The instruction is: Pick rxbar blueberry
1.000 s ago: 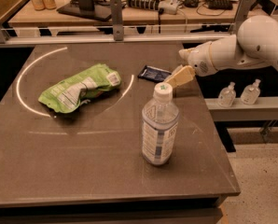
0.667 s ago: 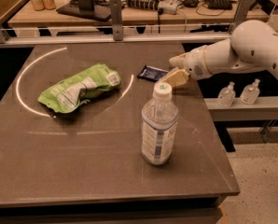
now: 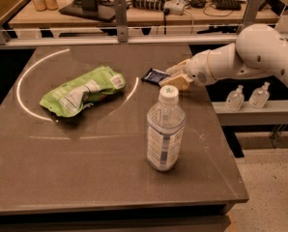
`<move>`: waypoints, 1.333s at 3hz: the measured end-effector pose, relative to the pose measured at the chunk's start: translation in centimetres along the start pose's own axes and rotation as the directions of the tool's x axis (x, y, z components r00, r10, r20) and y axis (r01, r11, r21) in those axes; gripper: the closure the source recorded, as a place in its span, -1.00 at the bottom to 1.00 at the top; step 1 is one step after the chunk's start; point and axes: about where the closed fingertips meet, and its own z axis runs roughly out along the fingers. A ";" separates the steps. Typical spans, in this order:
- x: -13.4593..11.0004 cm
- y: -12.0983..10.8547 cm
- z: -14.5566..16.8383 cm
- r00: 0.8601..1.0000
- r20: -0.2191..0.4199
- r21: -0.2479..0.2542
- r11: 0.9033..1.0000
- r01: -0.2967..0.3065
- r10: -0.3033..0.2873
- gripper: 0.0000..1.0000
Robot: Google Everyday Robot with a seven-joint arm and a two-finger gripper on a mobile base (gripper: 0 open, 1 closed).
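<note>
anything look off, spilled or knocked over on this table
Nothing stands out. The bottle stands upright and capped, the green chip bag lies crumpled on the table, and the rxbar blueberry lies flat near the far edge with the gripper close beside it. No spill shows.

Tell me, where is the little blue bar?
In the camera view, the blue bar lies flat toward the far side of the table, between the green bag and the gripper, which is close beside it.

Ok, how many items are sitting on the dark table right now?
3: the green chip bag on the left, the clear bottle standing front-centre, the rxbar blueberry near the far edge, with the gripper at its right end.
</note>
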 end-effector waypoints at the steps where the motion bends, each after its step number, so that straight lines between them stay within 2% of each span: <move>1: -2.3 0.0 -0.7 0.996 0.077 0.013 0.999 0.041 -0.042 0.90; 2: -6.3 0.5 -1.9 0.966 0.156 0.036 0.979 0.202 -0.205 1.00; 3: -9.4 1.6 -2.6 0.860 0.150 0.113 0.872 0.476 -0.489 1.00; 4: -9.3 1.6 -2.4 0.847 0.149 0.112 0.859 0.499 -0.511 1.00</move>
